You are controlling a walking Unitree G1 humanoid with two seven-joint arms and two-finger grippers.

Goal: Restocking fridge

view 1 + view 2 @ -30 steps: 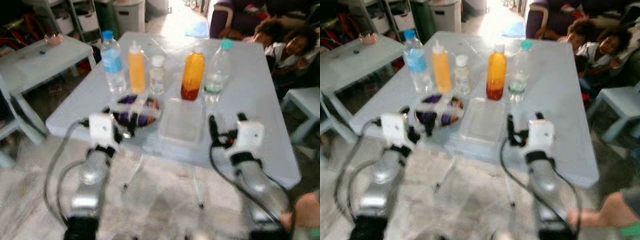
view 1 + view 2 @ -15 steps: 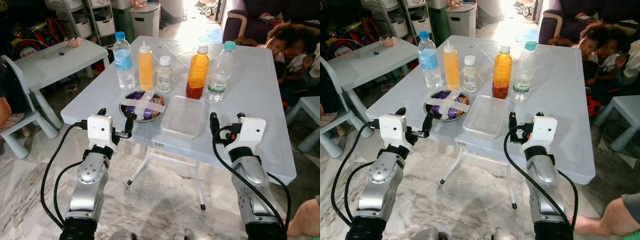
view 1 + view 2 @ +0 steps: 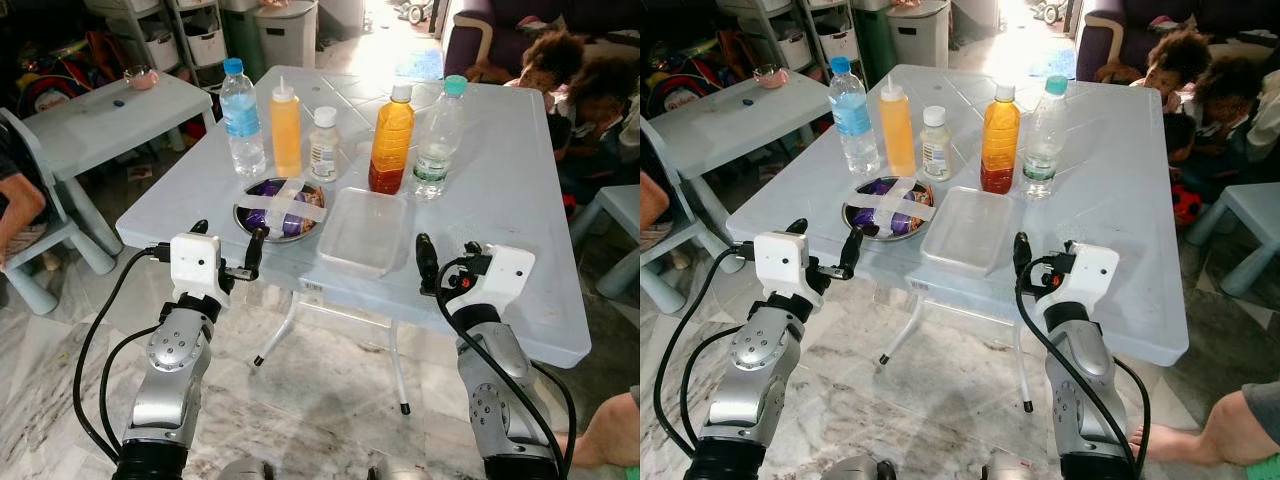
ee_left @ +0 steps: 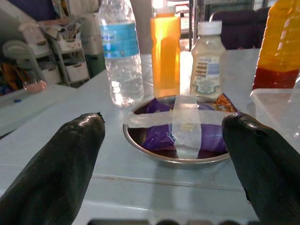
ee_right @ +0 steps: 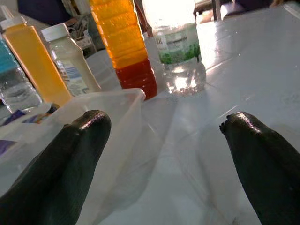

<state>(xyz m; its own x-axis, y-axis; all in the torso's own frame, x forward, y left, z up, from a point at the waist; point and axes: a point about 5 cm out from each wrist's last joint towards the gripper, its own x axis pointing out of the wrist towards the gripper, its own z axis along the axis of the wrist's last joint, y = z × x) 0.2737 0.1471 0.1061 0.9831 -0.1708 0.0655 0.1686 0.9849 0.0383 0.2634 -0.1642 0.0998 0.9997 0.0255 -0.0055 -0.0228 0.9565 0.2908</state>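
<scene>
**Both grippers poised at the table edge**

Now the left gripper (image 3: 226, 252) hangs at the near edge of the table (image 3: 520, 200), fingers spread wide, aimed at the bowl (image 3: 283, 209). That metal bowl holds purple packets under two crossed strips of tape and sits near the edge, just beside the clear tub (image 3: 365, 230). In the left wrist view the bowl (image 4: 180, 136) lies between the two black fingers (image 4: 51, 164), apart from both.

The right gripper (image 3: 447, 262) hangs at the edge too, fingers spread, with the tub's near corner just beside one finger. The right wrist view shows bare tabletop between its fingers (image 5: 54, 159).

Behind the bowl and tub stands a row: blue-capped water bottle (image 3: 241, 117), squeeze bottle (image 3: 286, 128), small white-capped bottle (image 3: 323, 146), juice bottle (image 3: 391, 139) and green-capped bottle (image 3: 438, 138). All are upright and apart from the grippers.

People sit beyond the table's far right corner (image 3: 575, 90). A side table (image 3: 90, 110) with a pink cup (image 3: 140, 76) stands to the left.
</scene>
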